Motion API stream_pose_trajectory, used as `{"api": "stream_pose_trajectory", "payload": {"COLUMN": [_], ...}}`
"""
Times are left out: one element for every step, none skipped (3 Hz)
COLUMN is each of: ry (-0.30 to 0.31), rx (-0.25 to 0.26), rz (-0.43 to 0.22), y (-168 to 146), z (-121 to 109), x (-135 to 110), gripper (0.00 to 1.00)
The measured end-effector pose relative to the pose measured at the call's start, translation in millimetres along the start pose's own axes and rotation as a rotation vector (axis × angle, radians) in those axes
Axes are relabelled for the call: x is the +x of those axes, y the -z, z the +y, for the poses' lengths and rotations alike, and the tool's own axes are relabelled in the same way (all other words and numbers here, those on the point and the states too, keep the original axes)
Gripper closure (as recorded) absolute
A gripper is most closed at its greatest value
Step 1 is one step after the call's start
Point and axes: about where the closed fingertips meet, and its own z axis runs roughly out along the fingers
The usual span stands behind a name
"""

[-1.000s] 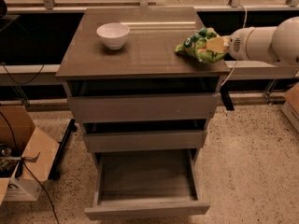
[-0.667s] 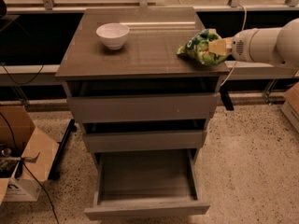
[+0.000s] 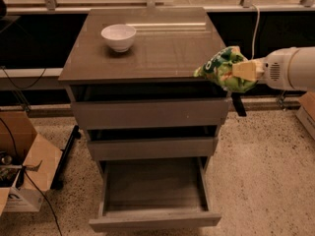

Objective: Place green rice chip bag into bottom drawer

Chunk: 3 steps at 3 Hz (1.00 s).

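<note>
The grey cabinet [image 3: 147, 58] has two upper drawers [image 3: 150, 113] overhanging the rear of the open bottom drawer [image 3: 153, 186]; approach over its front. The gripper [image 3: 241, 70], at the cabinet's right front corner, is clamped on the green rice chip bag [image 3: 221, 68], which hangs past the edge. The bag is judged light, soft and crinkly, its contents fragile: pinch a crumpled side gently. The white bowl [image 3: 118, 36] sits well apart.

We saw the gripper [image 3: 240, 71] at the right of the frame, its pale fingers [image 3: 247, 69] clamped on the green rice chip bag [image 3: 220, 67], which hung at the desk's [image 3: 162, 58] right front corner. A white bowl [image 3: 118, 36] sat on the desk toward the upper left. Low in the frame the bottom drawer [image 3: 153, 188] stood pulled out, showing its grey floor. A cardboard box [image 3: 27, 168] lay at lower left.
</note>
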Motion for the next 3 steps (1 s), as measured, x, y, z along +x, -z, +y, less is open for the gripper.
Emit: {"api": "stream_pose_trajectory", "payload": {"ry": [-0.034, 0.001, 0.031], "rx": [-0.021, -0.044, -0.054], "rz": [0.004, 0.081, 0.23], "y": [46.7, 80.9, 78.1], "z": [12.7, 23.4, 37.6], "x": [16.5, 28.7, 73.0], "gripper": [1.0, 1.0, 1.0]}}
